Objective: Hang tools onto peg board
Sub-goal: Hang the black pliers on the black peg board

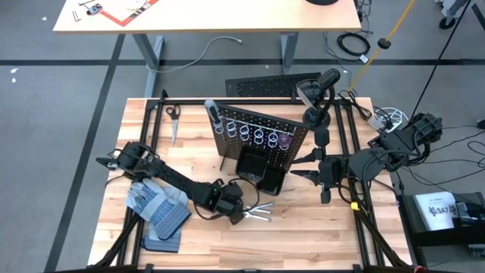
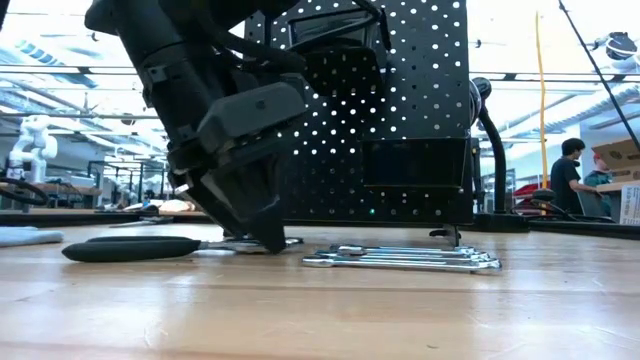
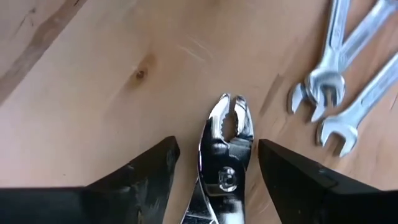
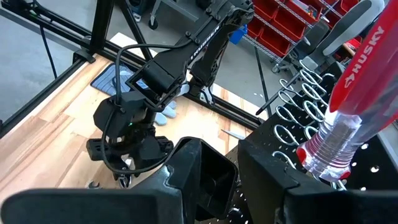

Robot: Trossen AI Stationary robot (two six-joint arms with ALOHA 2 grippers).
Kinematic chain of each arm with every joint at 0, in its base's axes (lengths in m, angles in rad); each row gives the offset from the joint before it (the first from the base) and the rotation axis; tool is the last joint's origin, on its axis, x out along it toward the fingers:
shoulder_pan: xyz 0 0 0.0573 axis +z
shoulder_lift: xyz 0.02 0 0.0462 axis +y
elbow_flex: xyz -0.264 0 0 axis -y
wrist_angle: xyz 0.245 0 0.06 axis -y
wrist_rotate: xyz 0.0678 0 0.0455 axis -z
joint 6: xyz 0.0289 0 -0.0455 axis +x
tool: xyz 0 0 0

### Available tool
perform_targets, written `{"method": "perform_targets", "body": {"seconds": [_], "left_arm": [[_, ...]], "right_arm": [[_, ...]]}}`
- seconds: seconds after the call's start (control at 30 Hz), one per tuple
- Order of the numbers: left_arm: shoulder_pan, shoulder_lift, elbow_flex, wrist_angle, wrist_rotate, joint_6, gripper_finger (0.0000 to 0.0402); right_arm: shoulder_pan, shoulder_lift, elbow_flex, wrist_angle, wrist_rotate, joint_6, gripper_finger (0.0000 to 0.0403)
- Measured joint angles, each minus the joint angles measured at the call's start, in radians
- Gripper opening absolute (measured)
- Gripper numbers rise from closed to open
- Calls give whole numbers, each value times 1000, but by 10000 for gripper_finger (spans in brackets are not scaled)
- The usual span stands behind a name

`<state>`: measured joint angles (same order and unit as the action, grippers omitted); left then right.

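The black-and-silver pliers (image 3: 225,149) lie flat on the wooden table, their black handles (image 2: 130,248) toward the left side. My left gripper (image 3: 217,149) points down over them, open, one finger on each side of the silver head with a gap on both sides. Several silver wrenches (image 3: 339,74) lie just beside the pliers. The peg board (image 1: 261,135) stands upright behind them. A red-handled screwdriver (image 4: 357,93) and a grey-handled one (image 1: 214,115) stick through its silver rings. My right gripper (image 1: 301,167) waits raised at the board's right, open a little, with nothing in it.
Blue-grey gloves (image 1: 155,203) lie under my left arm. Scissors (image 1: 173,121) lie at the far left. A black bin (image 1: 258,171) hangs on the board's front. A ribbed black mat (image 1: 265,86) and a camera stand (image 1: 318,114) are at the far edge.
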<state>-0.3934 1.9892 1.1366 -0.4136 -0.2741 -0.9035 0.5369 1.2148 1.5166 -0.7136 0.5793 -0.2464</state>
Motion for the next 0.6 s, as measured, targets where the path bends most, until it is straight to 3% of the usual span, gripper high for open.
{"method": "perform_targets", "body": {"seconds": [0.37, 0.6], "left_arm": [[-1, 0, -5, -12, -9, 119, 226], [-2, 0, -6, -26, -45, 124, 112]], "right_arm": [[0, 0, 0, 8, 0, 8, 100], [0, 0, 0, 8, 0, 17, 100]]}}
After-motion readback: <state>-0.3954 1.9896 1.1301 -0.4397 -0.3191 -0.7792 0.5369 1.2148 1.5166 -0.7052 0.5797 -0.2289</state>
